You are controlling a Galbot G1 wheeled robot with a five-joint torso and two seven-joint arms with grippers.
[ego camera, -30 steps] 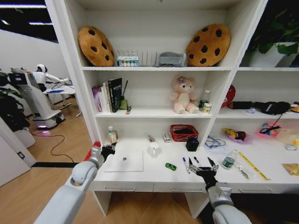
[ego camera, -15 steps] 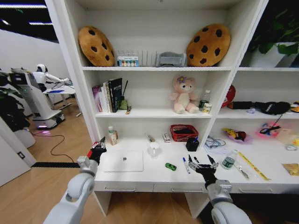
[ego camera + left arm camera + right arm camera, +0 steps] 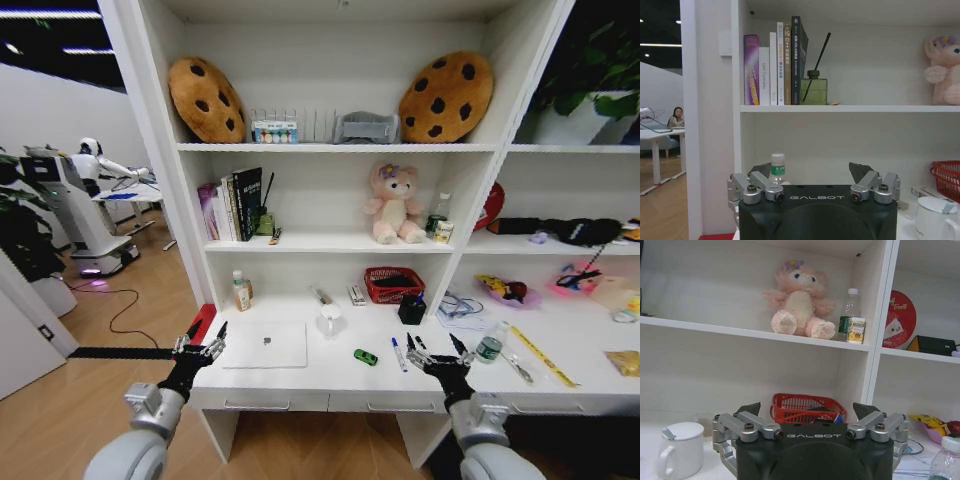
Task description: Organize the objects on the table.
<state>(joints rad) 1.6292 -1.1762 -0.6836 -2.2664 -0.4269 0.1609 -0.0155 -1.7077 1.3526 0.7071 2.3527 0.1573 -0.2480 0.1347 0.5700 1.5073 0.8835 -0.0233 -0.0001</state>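
Left gripper (image 3: 205, 338) withdrew; laptop (image 3: 266, 345) beside (untouched).

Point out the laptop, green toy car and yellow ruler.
laptop (image 3: 266, 345), head view, middle of its closed lid.
green toy car (image 3: 365, 357), head view, its roof.
yellow ruler (image 3: 542, 356), head view, mid-length of the strip.

This is a robotics lab dressed as a home study. A white worktop (image 3: 330, 375) with drawers sits under white shelving holding books (image 3: 232, 203), a plush bear (image 3: 393, 204) and cookie-shaped cushions (image 3: 204, 98). A silver laptop (image 3: 266, 345) lies on the worktop. At nine o'clock, across the wood floor, another white robot (image 3: 88, 200) stands by a table, with a cable (image 3: 120, 310) trailing nearby.
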